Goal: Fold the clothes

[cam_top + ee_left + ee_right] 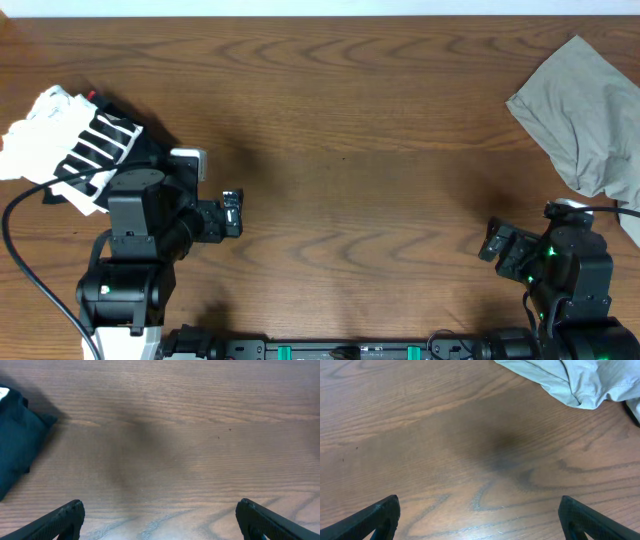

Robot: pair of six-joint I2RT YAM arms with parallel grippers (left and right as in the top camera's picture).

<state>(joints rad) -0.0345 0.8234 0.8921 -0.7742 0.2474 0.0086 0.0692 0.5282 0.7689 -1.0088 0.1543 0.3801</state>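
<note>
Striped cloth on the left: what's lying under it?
A dark cloth sticks out from beneath the striped cloth along its right and lower edges. How far it runs underneath, and whether anything else lies there, is covered by the striped cloth.

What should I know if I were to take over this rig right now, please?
Both open and empty: left pincer and right pincer, each over the bare table.
The grey garment lies crumpled at the far right edge, not yet folded.
The striped clothing is a compact pile at the far left beside the left arm. It looks folded, but I cannot be sure.
Left to do: probably pull the grey garment in, flatten it and fold it.
</note>
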